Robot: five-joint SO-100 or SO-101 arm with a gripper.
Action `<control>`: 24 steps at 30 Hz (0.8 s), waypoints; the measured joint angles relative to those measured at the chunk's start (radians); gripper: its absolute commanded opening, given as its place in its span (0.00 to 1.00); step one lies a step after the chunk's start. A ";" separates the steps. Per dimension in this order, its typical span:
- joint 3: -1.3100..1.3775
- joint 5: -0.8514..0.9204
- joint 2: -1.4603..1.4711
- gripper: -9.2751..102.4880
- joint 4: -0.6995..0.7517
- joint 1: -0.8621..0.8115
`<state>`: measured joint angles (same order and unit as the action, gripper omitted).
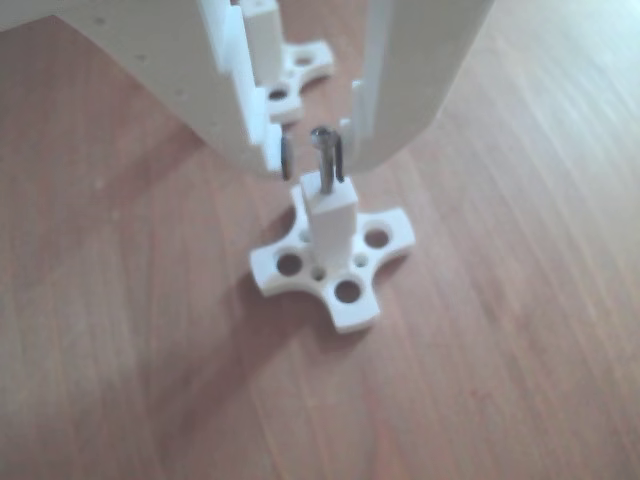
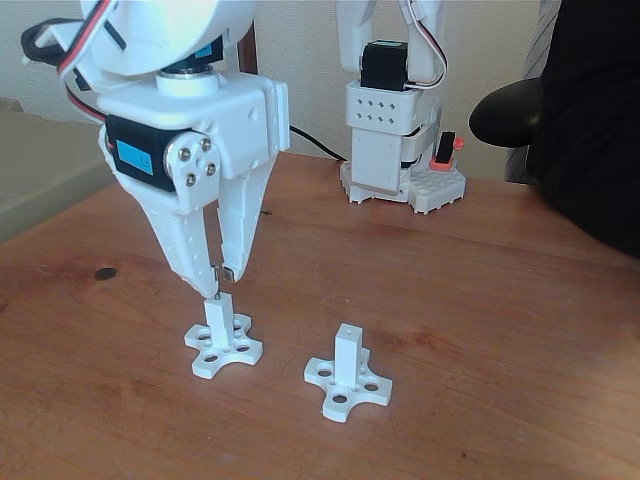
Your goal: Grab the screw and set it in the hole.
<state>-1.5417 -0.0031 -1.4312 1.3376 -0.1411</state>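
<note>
Nearest to the fixed camera stood a second white post [image 2: 347,346] on its cross-shaped base [image 2: 347,386], at about 5 o'clock from the hand, with nothing touching it. Its square top showed a tiny dark spot, too small to read clearly.

Just behind it, toward 9 o'clock, stood the white post [image 2: 220,310] with its own cross-shaped base [image 2: 224,350] on the brown wooden surface [image 2: 480,300]. In the other view this base [image 1: 335,265] showed several round holes around the post [image 1: 331,215]. The screw [image 1: 323,157] stood upright at 12 o'clock of the post's end face, its shiny rounded head on top and its thin shaft going down into the hole [image 1: 327,193]. How deep the shaft sat in the bore I could not tell.

The hand [image 2: 220,277] hung right above this post, pointing down. Its two white fingers were close together, only a narrow gap between them, and they were closing around the screw's upper part. In the other view the hand [image 1: 312,158] showed a dark pad on each side of the screw, the right one touching it; the left one seemed a little apart, and the blur did not allow more.

Farther back, at about 1 o'clock, a second white arm base [image 2: 395,140] stood on the surface with a black cable [image 2: 315,145] running from it. At the far right edge there was a dark chair [image 2: 560,120].
</note>
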 measured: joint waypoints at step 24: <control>0.018 -0.012 0.000 0.08 -0.017 0.000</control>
<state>-1.5232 -0.0153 -1.4312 1.3208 -0.1411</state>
